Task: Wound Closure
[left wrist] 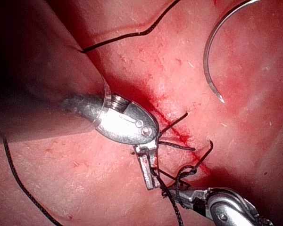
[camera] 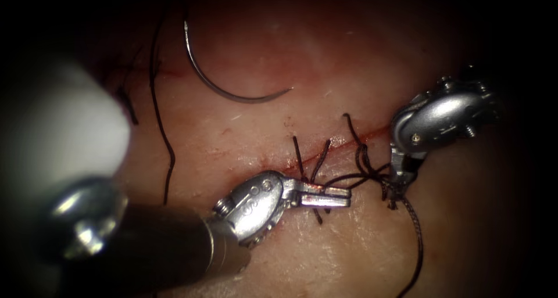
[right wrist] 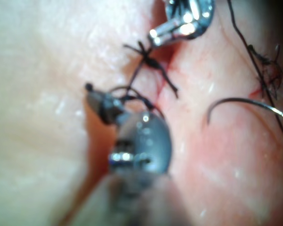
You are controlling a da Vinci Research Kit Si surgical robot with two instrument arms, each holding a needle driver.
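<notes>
Endoscope view: left tool (camera: 343, 197) low over the cut (camera: 337, 153), jaws pressed flat together, thread (camera: 349, 179) looped around them, left of where the dark strands gather into a tangle. Right tool (camera: 396, 192) coming down from the right, tip buried in that same tangle, jaws closed on the thread just beside the cut's right end. Needle (camera: 224, 89) held by neither tool, lying free and flat on the tissue (camera: 261, 135) well up from the cut, to the left, whole curve exposed, not in the tissue.

Left wrist view: left tool (left wrist: 148, 174) again with jaws shut tight, strands running off its tip to the right tool (left wrist: 188, 195); needle (left wrist: 212, 66) lying loose on the tissue (left wrist: 85, 179), point bare. Right wrist view: right tool (right wrist: 92, 96) nipped closed, thread (right wrist: 132, 92) looping off it; left tool (right wrist: 155, 37) across the cut, needle (right wrist: 245, 103) resting off to one side.

Hard to tell exactly how the strands cross inside the tangle. Short thread ends (camera: 299, 153) sticking up from earlier stitches along the cut. Long strand (camera: 163, 129) wandering over the tissue at far left, another (camera: 415, 240) trailing down below the right tool and off the edge. Thin red fluid (camera: 372, 135) tracing the cut line. Tissue pale, moist, glistening; beyond it, only darkness.
</notes>
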